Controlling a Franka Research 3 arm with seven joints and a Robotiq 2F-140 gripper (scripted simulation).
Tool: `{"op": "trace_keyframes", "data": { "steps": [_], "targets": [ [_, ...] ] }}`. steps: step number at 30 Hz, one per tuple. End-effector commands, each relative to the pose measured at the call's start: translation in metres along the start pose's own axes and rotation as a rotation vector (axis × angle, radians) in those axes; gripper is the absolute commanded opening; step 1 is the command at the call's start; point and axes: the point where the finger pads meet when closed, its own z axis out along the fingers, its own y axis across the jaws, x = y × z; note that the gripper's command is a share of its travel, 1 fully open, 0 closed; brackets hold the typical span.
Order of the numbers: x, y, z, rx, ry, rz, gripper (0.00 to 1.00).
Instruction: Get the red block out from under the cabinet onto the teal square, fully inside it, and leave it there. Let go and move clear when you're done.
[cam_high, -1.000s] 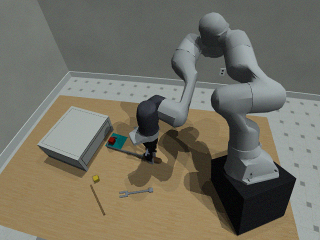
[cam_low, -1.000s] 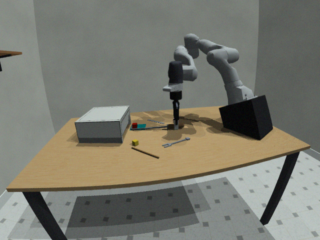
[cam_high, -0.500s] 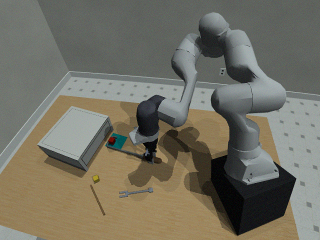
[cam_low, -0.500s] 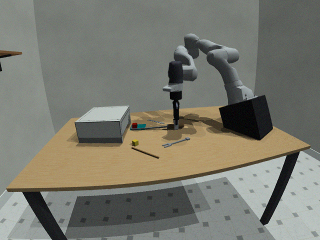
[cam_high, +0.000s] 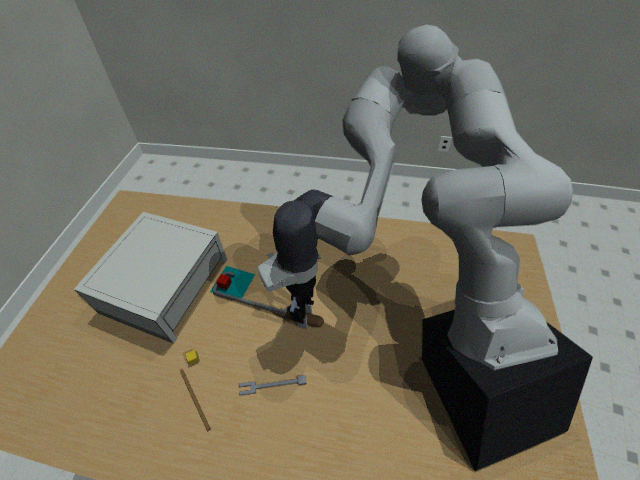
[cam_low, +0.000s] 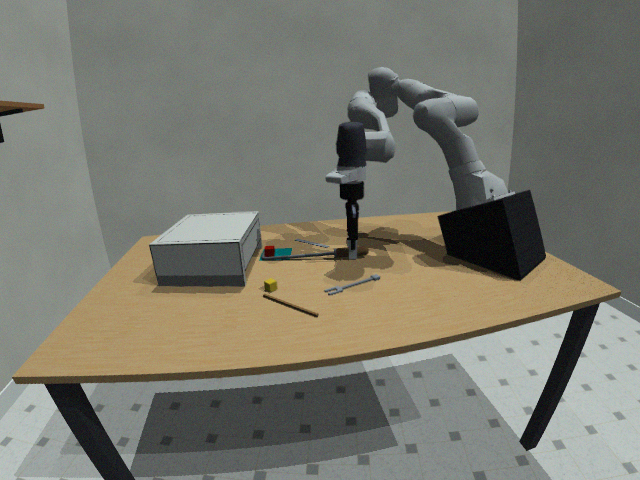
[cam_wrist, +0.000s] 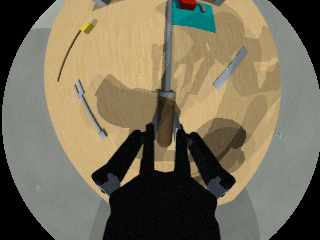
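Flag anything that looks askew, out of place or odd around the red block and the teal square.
The red block sits at the teal square corner nearest the cabinet, so close to the edge it may overhang. The gripper is shut on the hooked tool, whose head lies by the block.

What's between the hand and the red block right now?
Only the tool the hand grips: its grey shaft runs along the table to the red block, clearest in the wrist view.

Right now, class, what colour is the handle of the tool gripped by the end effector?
Brown, on a grey shaft; the handle shows best in the wrist view.
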Motion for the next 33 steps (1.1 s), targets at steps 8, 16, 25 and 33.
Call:
{"op": "trace_keyframes", "data": {
  "steps": [8,16,25,33],
  "targets": [
    [-0.003,0.006,-0.001,0.001,0.006,0.004,0.0],
    [-0.012,0.018,-0.001,0.001,0.006,0.008,0.0],
    [-0.018,0.026,-0.001,0.001,0.006,0.011,0.0],
    [-0.018,0.027,-0.001,0.001,0.006,0.011,0.0]
  ]
}}
